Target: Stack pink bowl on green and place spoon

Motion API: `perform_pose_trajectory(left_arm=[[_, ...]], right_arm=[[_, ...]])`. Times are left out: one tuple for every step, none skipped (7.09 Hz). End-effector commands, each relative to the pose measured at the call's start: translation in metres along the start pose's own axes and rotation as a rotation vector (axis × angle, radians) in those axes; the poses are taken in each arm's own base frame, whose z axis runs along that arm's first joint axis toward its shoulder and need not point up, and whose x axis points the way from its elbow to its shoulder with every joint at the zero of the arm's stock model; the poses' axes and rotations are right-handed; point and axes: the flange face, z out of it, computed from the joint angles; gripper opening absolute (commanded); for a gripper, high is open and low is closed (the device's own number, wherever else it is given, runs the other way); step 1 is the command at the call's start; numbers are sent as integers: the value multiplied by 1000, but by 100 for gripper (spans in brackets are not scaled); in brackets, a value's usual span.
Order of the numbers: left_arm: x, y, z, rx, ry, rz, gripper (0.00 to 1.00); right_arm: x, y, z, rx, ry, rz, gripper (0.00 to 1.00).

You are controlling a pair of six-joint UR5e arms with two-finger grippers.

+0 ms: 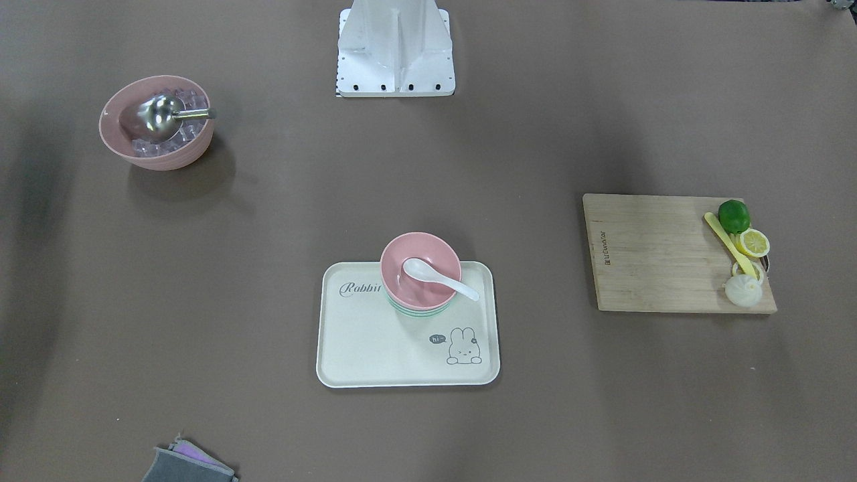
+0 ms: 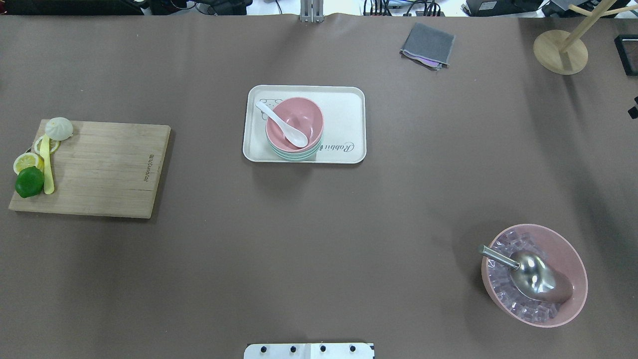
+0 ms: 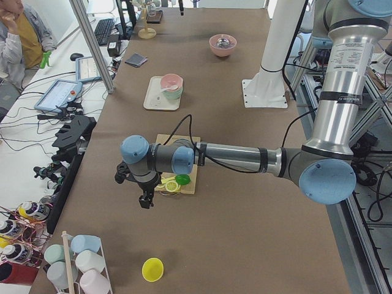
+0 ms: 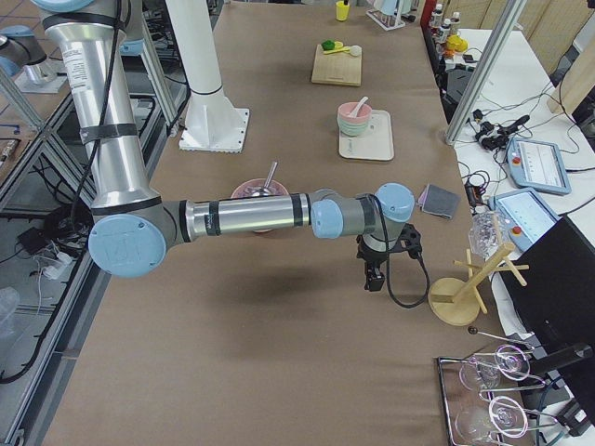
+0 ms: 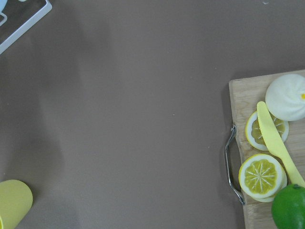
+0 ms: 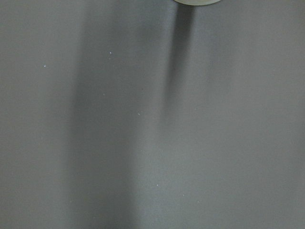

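The left gripper (image 3: 146, 199) hangs over bare table past the board's (image 2: 99, 169) outer end, pointing down, with a yellow cup (image 3: 152, 269) standing further out. It shows only in the side view, so I cannot tell whether its jaws are parted or closed. Along the board's left edge lie a lime (image 2: 29, 181), lemon slices (image 2: 26, 161), a yellow knife (image 2: 48, 169) and a white bun (image 2: 59, 128).

At mid-table stands the tray (image 2: 344, 114). On it the pink bowl (image 2: 304, 117) sits nested in the green bowl (image 2: 294, 156) — only the green rim peeks out below. The spoon (image 2: 281, 125) rests in the pink bowl, its handle leaning out over the rim.

Further right a grey cloth (image 2: 427, 45) lies at the far edge. Near the robot is the ice bowl (image 2: 573, 259) with a metal scoop (image 2: 531, 276) in it. A wooden stand (image 2: 560, 52) is at the far right corner. The right gripper (image 4: 373, 279) hangs near it above the table — again, whether it is parted or closed cannot be told.
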Motion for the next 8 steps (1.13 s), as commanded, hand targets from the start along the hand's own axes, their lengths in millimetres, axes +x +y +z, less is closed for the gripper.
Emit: perform_pose_trajectory(left_arm=[[6, 9, -6, 16, 28, 2, 98], [9, 6, -8, 20, 27, 10, 98], [8, 6, -6, 16, 28, 6, 98], [5, 7, -4, 12, 25, 3, 98], [4, 9, -2, 9, 27, 1, 98], [1, 13, 1, 3, 28, -7, 98], [5, 11, -2, 10, 26, 1, 98], [4, 11, 0, 6, 28, -2, 98]], right_arm=[[0, -17, 6, -13, -4, 4, 100], [4, -16, 9, -20, -2, 14, 100], [12, -16, 19, -38, 0, 27, 100], [10, -23, 15, -31, 0, 23, 100], [10, -23, 15, -31, 1, 21, 100], [10, -24, 16, -33, 1, 23, 100], [11, -24, 18, -37, 1, 35, 100], [10, -24, 17, -35, -2, 40, 100]])
